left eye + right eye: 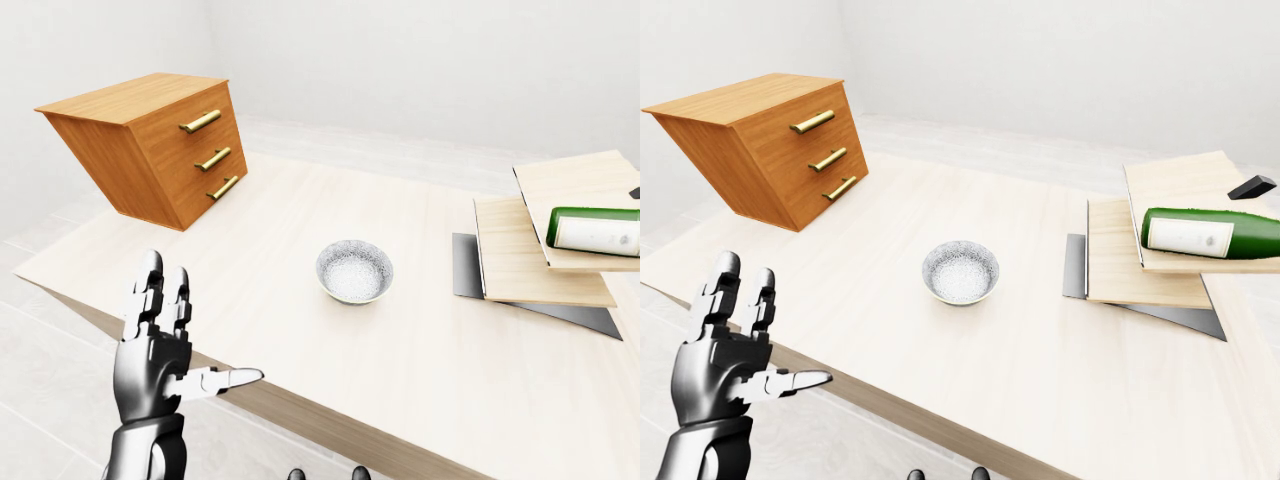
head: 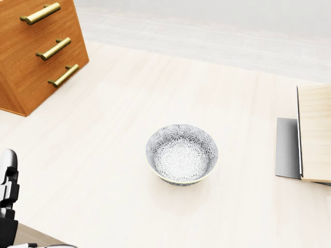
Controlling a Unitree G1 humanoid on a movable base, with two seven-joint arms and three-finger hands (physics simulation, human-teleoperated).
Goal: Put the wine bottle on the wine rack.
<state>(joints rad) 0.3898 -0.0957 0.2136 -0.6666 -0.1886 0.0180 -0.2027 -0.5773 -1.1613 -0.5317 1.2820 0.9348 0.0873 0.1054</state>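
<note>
Left robot hand [image 1: 160, 345] hung released, metallic fingers splayed, at 7 o'clock of the left-eye view off the tabletop [image 1: 300, 230] edge; right robot hand not identifiable. Glossy green wine bottle [image 1: 1210, 234] lay sideways at 3 o'clock on stacked pale wood slabs, ungrasped. Wine rack under the bottle; task looked done. Patterned ceramic bowl [image 2: 181, 153] sat center; wooden drawer chest [image 1: 150, 145] at 10 o'clock.

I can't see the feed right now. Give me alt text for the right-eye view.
A green wine bottle lies on its side on stacked wooden boards at the right of a pale table. A patterned bowl sits mid-table, and a wooden drawer chest stands at upper left. The robot's left hand hovers open at lower left, holding nothing.
</note>
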